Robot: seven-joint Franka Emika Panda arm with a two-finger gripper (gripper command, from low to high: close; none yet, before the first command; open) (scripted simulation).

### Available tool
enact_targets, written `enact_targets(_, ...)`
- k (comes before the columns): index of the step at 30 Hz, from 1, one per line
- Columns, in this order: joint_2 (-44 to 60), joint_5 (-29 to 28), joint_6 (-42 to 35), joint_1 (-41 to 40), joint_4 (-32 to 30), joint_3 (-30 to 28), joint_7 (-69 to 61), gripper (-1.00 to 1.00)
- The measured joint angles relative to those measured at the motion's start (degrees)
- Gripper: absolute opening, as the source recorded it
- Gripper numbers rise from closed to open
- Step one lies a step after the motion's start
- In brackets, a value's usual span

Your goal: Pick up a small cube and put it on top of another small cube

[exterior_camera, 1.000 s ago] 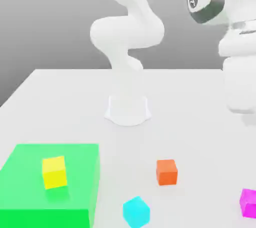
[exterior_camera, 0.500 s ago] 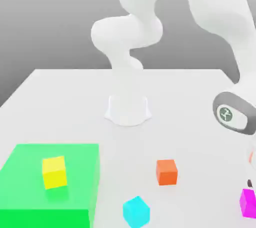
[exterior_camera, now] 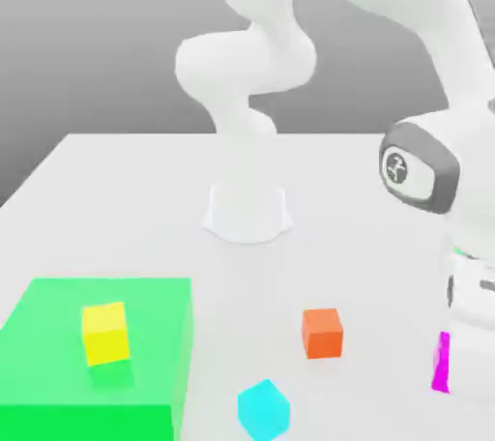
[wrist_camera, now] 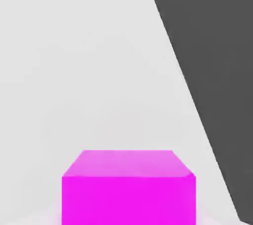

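Obs.: small plain magenta cube (exterior_camera: 442, 364) has shifted from its earlier spot, now at the exterior view's right, near side; white gripper (wrist_camera: 129, 214) clamped on it. Pick apparently secured; stacking remains. Target unclear: orange cube (exterior_camera: 322, 334) or cyan cube (exterior_camera: 263, 411).

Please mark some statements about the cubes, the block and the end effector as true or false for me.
1. The solid yellow cube is on the flat green block. True.
2. The plain orange cube is stacked on the bright cyan cube. False: the orange cube and the cyan cube stand apart on the white table.
3. The end effector is closed on the plain magenta cube. True.
4. The magenta cube sits on top of another cube. False: it is in the end effector's grip.
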Motion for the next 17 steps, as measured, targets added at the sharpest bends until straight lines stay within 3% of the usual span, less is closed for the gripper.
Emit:
enact_targets(4,-6.4,1.2,-3.3,-5.4,-3.0,-5.6,3.4,-1.00)
enact_targets(9,-14.4,2.7,-7.7,-20.7,-6.7,-13.2,9.0,-1.00)
enact_targets(12,-11.9,4.8,-3.5,-31.2,-8.6,-13.8,10.2,-1.00)
enact_targets(13,-11.1,5.0,-2.4,-31.4,-8.9,-12.1,10.3,1.00)
enact_targets(17,-11.1,5.0,-2.4,-29.2,-8.9,-12.1,10.3,1.00)
